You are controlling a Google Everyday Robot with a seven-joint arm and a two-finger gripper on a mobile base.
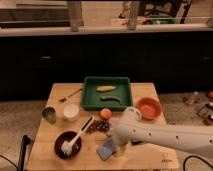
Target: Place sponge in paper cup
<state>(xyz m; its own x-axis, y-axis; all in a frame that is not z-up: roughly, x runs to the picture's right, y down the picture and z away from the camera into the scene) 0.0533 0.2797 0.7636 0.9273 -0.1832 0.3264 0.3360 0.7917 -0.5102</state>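
Observation:
The sponge (105, 149), a light blue-grey flat pad, lies on the wooden table (145, 156) near its front edge. My gripper (118, 147) is at the end of the white arm (160, 135), which reaches in from the right. It is right at the sponge's right side, touching or nearly touching it. The paper cup (71, 112), short, wide and white, stands upright to the upper left of the sponge, well apart from it.
A small dark metallic cup (49, 115) stands left of the paper cup. A dark bowl with a white brush (67, 145) sits left of the sponge. Nearby are dark grapes (99, 125), an orange fruit (105, 113), a green tray (107, 93), an orange bowl (148, 107) and a spoon (70, 95).

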